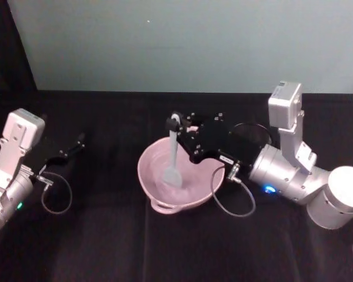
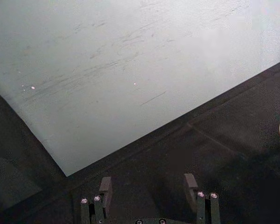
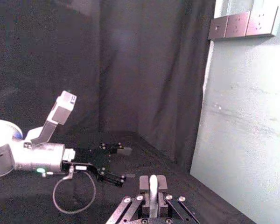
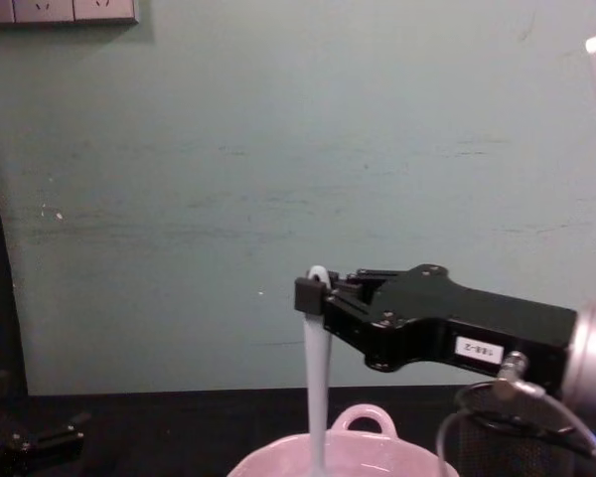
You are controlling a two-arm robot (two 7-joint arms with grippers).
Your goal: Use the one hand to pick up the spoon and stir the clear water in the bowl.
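Plainly the nearest risk sits at the bowl (image 1: 142,176) itself: the pink rim with the small loop handle faces me, and a wide or fast sweep could slop water over it onto the black cloth. The spoon (image 1: 173,154) stands almost upright, its broad blade down inside the bowl toward the middle. If the blade drags along the wall, I'd guess it could nudge the whole bowl sideways.

Above the bowl's far side, the right gripper (image 1: 176,124) has its 2 fingers clamped on the very top of the slim handle. So high a grip leaves a long lever below, so the spoon might twist or slip between the pads once the stirring meets resistance. A grey cable (image 1: 222,209) loops down just beside the bowl's right rim and could catch there.

As for contents, the bowl holds the spoon's blade; the water is clear, and I cannot make out its level. Beyond the bowl to the right, behind the gripper, stands a black mesh cup (image 1: 250,136); what it holds I cannot tell.

Well left of the bowl, the left gripper (image 1: 79,141) rests idle, fingers apart and holding nothing.
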